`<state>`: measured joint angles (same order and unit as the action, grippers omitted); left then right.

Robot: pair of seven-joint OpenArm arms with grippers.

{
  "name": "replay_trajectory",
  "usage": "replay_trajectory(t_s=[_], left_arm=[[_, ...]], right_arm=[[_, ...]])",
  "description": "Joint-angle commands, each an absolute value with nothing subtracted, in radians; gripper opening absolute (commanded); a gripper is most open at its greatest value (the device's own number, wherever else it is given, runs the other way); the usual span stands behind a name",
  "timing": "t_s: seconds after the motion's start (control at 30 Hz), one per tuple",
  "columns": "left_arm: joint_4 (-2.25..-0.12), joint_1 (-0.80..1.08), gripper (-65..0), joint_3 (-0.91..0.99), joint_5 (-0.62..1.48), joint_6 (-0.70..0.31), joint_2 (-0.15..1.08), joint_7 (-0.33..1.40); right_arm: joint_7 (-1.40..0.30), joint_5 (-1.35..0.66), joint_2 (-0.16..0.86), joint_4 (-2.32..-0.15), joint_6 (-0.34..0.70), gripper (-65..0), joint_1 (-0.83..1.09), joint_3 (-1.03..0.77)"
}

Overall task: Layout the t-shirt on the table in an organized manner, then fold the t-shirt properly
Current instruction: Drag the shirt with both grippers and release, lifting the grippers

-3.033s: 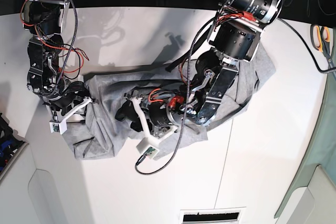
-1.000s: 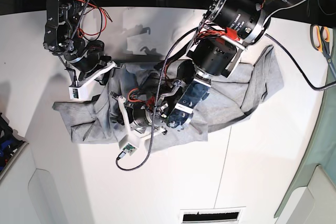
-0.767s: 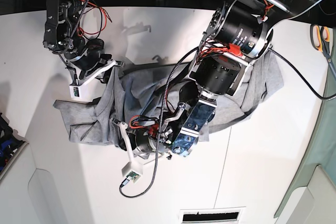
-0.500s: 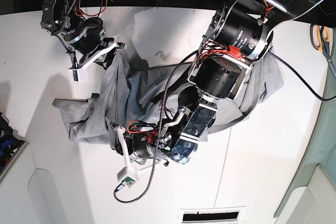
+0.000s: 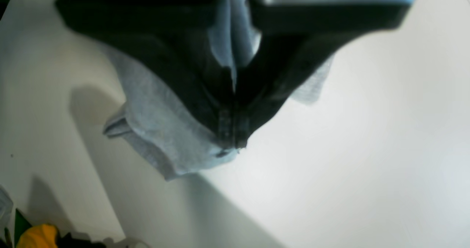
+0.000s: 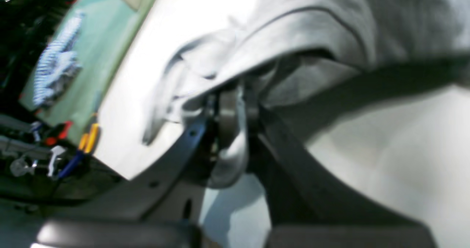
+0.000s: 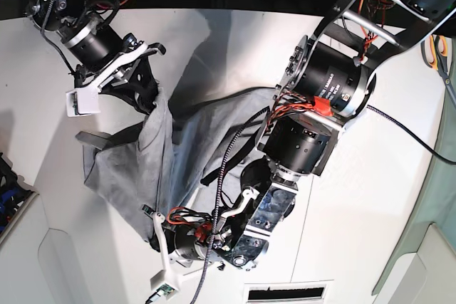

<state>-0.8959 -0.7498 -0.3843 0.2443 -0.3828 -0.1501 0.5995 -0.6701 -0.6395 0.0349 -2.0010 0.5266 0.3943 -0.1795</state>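
The grey t-shirt (image 7: 178, 154) hangs stretched between my two grippers above the white table (image 7: 356, 197). In the base view my right gripper (image 7: 151, 100) at the upper left is shut on a bunched edge of the shirt. My left gripper (image 7: 158, 227), low near the front, is shut on the opposite corner. In the left wrist view the dark fingers (image 5: 220, 104) of the left gripper (image 5: 232, 139) pinch the t-shirt (image 5: 165, 130). The right wrist view shows the right gripper (image 6: 235, 130) clamped on a fold of the t-shirt (image 6: 312, 27). Printed letters show on the left arm's black housing.
Scissors (image 7: 436, 51) lie at the far right edge, and green cloth (image 7: 442, 197) drapes beyond that side. A dark slot (image 7: 285, 293) sits at the front edge. A thin seam (image 7: 308, 204) runs across the tabletop. The left arm's big joints (image 7: 331, 83) hang over the middle.
The right gripper has risen toward the back left, lifting its edge. The left gripper has pulled its corner toward the front. The shirt has left the table's right part and drawn taut.
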Motion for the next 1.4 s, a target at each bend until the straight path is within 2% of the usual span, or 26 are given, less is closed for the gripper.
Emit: replay_trajectory(t_s=[0.0,0.37,0.67,0.83,0.93,1.0,1.07,1.3,1.37], left_arm=[[-0.923,-0.815,-65.0,-0.377,0.242,-0.344,-0.157,0.524],[-0.923,-0.817,-65.0,-0.377,0.242,-0.344,-0.157,0.521],[-0.923,-0.793,-65.0,-0.377,0.250,-0.358,-0.157,0.527],[-0.923,-0.760,-64.9,-0.377,0.339,-0.494,-0.157,0.613],[-0.923,-0.747,-47.4,-0.377,0.413,-0.510,-0.157,0.702],[-0.923,-0.744,-40.4,-0.377,0.460,-0.530,-0.157,0.742],[-0.925,-0.742,-40.0,-0.377,0.528,-0.545,-0.157,0.773],[-0.944,-0.709,-40.0,-0.377,0.659,-0.575,-0.032,0.813],[-0.981,-0.671,-40.0,-0.377,0.681,-0.592,0.010,0.825]], right_arm=[[-0.719,-0.666,0.035,-2.043,0.562,-65.0,0.426,-0.176],[-0.734,-0.717,0.035,-2.356,0.565,-65.0,0.590,-0.176],[-0.707,-0.589,0.036,-2.356,0.554,-65.0,0.585,-0.176],[-0.707,-0.543,0.036,-2.343,0.553,-65.0,0.542,-0.176],[-0.707,-0.506,0.036,-2.283,0.551,-65.0,0.500,-0.176],[-0.707,-0.492,0.039,-2.233,0.543,-51.0,0.465,-0.176],[-0.707,-0.492,0.039,-2.186,0.542,-40.8,0.435,-0.178],[-0.704,-0.488,0.039,-2.078,0.466,-39.1,0.349,-0.308],[-0.704,-0.509,0.047,-2.054,0.467,-34.4,0.332,-0.372]])
